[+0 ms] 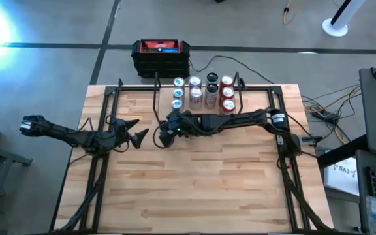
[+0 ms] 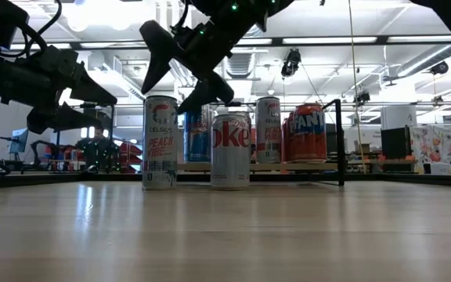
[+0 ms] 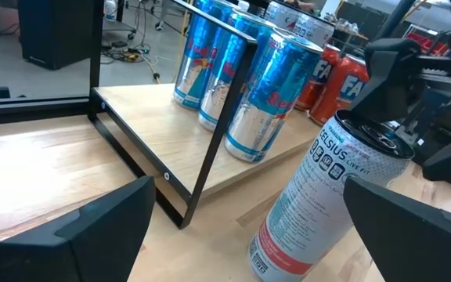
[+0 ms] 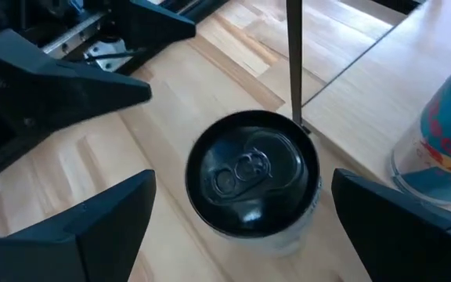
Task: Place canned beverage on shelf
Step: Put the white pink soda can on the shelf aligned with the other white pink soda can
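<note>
Hovering right end effector (image 2: pixel 185 66), fingers apart, hides Celsius can (image 3: pixel 323 197) in high view; shelf (image 3: pixel 163 125) partly hidden.

Grey concrete floor (image 1: pixel 44 72) all around the wooden table (image 1: pixel 194 189), cables (image 1: pixel 325 108) trailing off one side, and long ceiling strip lights (image 2: pixel 319 39) over a cluttered workshop.
</note>
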Motion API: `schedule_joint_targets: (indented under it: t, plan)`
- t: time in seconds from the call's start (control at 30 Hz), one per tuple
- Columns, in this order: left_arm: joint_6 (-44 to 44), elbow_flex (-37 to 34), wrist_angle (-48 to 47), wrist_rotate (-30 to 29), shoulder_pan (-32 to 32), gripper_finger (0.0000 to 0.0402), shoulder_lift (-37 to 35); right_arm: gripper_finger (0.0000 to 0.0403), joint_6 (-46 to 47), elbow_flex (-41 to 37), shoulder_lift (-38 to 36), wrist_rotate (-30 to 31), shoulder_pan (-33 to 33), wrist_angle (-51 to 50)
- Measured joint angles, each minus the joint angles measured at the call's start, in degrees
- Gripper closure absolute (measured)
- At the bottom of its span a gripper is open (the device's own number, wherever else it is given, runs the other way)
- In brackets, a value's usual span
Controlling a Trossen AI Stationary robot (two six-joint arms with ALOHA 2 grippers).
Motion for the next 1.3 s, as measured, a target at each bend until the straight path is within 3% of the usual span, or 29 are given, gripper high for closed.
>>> schedule_joint_targets:
  t: [0.23,0.6,1.3]
  plan:
    - [0.0,0.0,-0.1,0.0,0.0,0.0003,0.1,0.0036,0.1,0.0,0.3,1.7,-0.3,1.3]
    - [0.0,0.0,0.0,0.0,0.0,0.0003,0.1,0.0094,1.6,0.0,0.3,4.5,-0.6,2.2]
    - [0.0,0.0,0.0,0.0,0.0,0.0003,0.1,0.0097,2.6,0.0,1.1,0.9,0.2,2.9]
